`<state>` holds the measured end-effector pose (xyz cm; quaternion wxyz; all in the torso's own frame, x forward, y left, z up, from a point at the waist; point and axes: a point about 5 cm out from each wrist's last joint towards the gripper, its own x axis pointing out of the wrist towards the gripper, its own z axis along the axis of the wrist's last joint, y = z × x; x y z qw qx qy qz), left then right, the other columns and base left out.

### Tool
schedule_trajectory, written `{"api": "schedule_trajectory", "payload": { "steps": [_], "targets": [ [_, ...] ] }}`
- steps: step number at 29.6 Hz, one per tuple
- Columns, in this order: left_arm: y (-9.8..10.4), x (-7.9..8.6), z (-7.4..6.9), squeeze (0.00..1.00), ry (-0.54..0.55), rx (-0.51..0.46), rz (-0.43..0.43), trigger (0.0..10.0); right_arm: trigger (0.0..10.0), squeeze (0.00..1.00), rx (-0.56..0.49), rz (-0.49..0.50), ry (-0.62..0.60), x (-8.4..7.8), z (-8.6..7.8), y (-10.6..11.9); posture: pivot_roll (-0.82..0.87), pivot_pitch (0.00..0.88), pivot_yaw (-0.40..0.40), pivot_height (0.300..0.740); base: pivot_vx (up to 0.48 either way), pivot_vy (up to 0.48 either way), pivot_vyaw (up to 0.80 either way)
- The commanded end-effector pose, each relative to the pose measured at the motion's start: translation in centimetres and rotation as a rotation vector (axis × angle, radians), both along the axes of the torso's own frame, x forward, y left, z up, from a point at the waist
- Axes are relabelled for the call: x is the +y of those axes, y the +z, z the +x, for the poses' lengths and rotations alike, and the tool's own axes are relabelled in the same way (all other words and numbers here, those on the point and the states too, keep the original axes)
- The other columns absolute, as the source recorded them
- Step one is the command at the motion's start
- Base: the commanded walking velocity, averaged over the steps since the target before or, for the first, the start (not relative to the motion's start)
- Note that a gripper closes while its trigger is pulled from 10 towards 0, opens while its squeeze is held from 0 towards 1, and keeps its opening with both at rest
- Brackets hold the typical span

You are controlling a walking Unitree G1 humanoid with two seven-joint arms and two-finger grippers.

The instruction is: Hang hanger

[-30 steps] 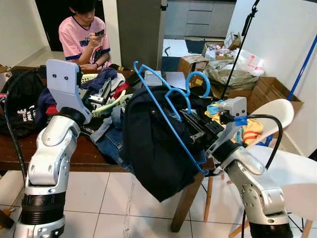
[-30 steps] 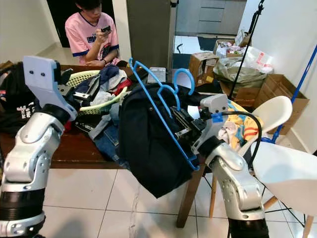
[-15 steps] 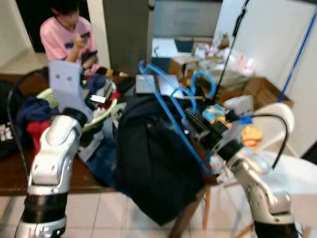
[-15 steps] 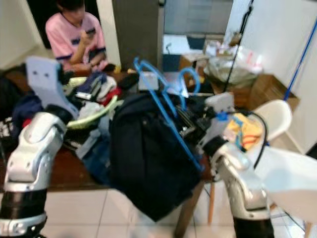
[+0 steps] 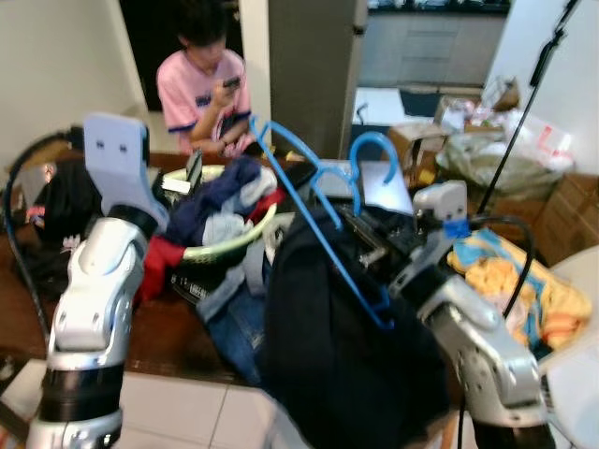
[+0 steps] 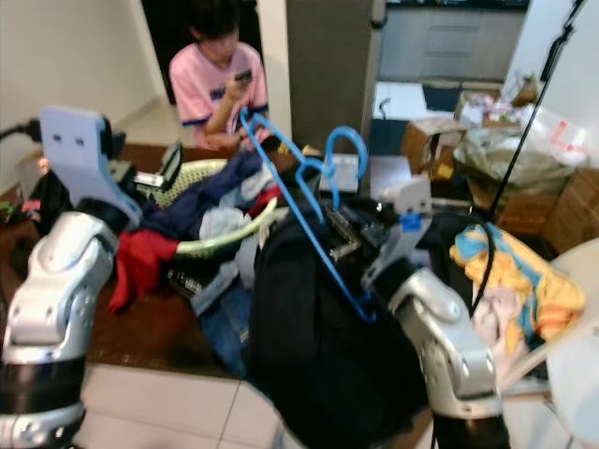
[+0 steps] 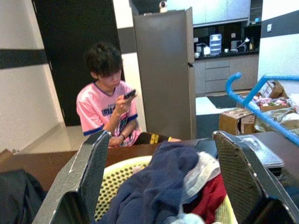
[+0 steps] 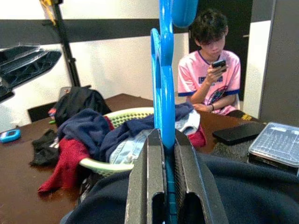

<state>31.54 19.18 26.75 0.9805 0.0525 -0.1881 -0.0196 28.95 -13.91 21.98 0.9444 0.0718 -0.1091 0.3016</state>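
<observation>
A pale woven laundry basket (image 5: 217,249) holds heaped navy, red and white clothes (image 5: 225,192). At its three o'clock, the right gripper (image 8: 163,154) clamps a blue plastic hanger (image 5: 309,224) carrying a dark garment (image 5: 346,355). The left gripper (image 7: 159,177) hangs spread apart; its wrist view adds a seated person in pink (image 7: 110,109).

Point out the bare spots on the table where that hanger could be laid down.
Little is free. Bare wood shows on the brown table at its near edge, in front of the red cloth. The laundry basket, black bag and dark garment crowd the rest. The right hand clamps the blue hanger.
</observation>
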Motion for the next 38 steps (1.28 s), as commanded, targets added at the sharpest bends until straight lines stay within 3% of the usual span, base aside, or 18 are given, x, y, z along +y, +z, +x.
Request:
{"api": "schedule_trajectory", "payload": {
  "steps": [1,20,26,28,32,38],
  "targets": [
    [-0.3,0.2,0.2,0.00,0.006,0.019,0.003,10.0,10.0,0.00,-0.002,0.003,0.014,0.3,-0.1,0.1,0.07,0.000,-0.042,0.740,0.319,0.000,0.00],
    [-0.8,-0.6,0.4,0.00,-0.037,0.050,0.005,10.0,10.0,0.00,0.007,0.006,0.001,0.2,0.0,0.1,0.06,0.000,-0.041,0.740,0.319,0.000,0.00],
    [-3.3,-0.9,0.9,0.00,-0.054,0.214,-0.006,10.0,10.0,0.00,0.010,0.006,0.000,0.1,0.1,0.1,0.07,0.000,-0.043,0.740,0.000,0.000,0.00],
    [-5.5,-1.4,0.9,0.00,-0.092,0.355,0.031,10.0,10.0,0.00,0.014,-0.002,0.001,0.1,0.1,0.1,0.06,0.000,-0.040,0.740,0.000,0.000,-0.23],
    [-6.9,-1.1,0.4,0.00,-0.073,0.444,0.040,10.0,10.0,0.00,0.018,-0.010,-0.003,0.0,0.2,0.0,0.06,0.000,-0.038,0.740,0.000,0.000,-0.50],
    [-7.8,0.0,0.1,0.00,-0.004,0.502,0.048,10.0,10.0,0.00,0.018,-0.011,-0.009,-0.1,0.1,0.0,0.06,0.000,-0.040,0.740,0.000,0.000,0.00]
  ]
}}
